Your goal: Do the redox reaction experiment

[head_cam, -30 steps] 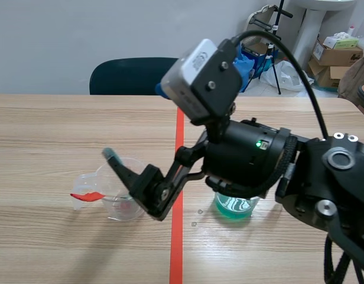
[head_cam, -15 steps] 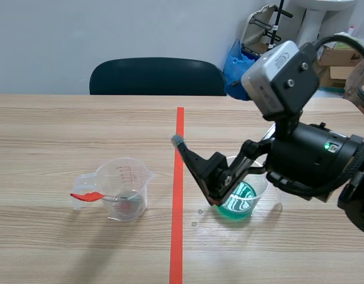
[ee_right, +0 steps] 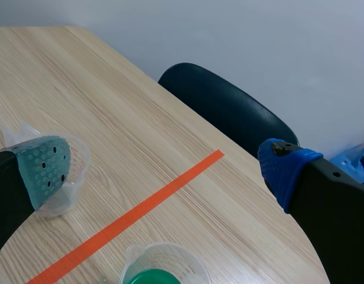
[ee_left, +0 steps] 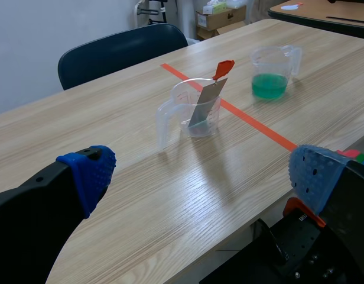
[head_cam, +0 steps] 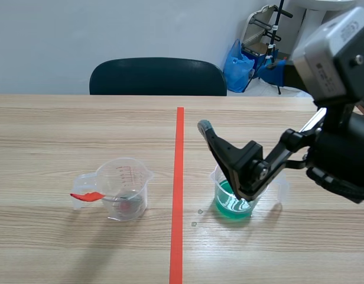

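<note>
A clear measuring cup (head_cam: 126, 188) stands left of the orange line, with a metal strip in it that carries a red clip (head_cam: 86, 196). Right of the line stands a beaker of green liquid (head_cam: 234, 201). My right gripper (head_cam: 238, 97) hangs open and empty above and just in front of the green beaker (ee_right: 161, 278); its left pad (ee_right: 46, 168) partly covers the clear cup (ee_right: 72, 177). My left gripper (ee_left: 201, 176) is open and empty, well back from the cup (ee_left: 197, 109), the strip (ee_left: 205, 103) and the beaker (ee_left: 273, 74). The left arm does not show in the scene view.
A dark chair (head_cam: 158, 77) stands behind the table's far edge. Cardboard boxes (head_cam: 338, 53) and a blue bag (head_cam: 244, 62) lie beyond the table at the back right. In the left wrist view the table's edge (ee_left: 229, 236) runs close below the gripper.
My right arm has swung to the right, from over the clear cup across the orange line to above the green beaker. Cup, strip and beaker have stayed in place.
</note>
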Robot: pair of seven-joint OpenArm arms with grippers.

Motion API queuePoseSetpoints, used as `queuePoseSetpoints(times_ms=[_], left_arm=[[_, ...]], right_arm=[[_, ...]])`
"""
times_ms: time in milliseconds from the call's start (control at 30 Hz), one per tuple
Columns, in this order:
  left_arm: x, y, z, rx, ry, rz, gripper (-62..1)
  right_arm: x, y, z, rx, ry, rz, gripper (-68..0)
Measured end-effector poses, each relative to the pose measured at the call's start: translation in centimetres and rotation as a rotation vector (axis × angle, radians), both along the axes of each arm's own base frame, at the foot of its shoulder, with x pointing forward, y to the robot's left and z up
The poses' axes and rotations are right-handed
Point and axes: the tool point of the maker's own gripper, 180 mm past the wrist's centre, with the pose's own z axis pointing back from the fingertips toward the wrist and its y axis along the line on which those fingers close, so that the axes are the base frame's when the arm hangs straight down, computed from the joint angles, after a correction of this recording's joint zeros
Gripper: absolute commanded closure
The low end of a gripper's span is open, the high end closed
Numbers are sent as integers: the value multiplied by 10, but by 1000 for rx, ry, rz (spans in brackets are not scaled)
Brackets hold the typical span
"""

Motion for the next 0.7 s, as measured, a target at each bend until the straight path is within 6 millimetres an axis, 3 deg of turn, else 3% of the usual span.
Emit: queuePoseSetpoints(times_ms=[700], left_arm=[[0,0,0,0,0,0,-623]], right_arm=[[-9,-44,-10,45,87,-109,-679]])
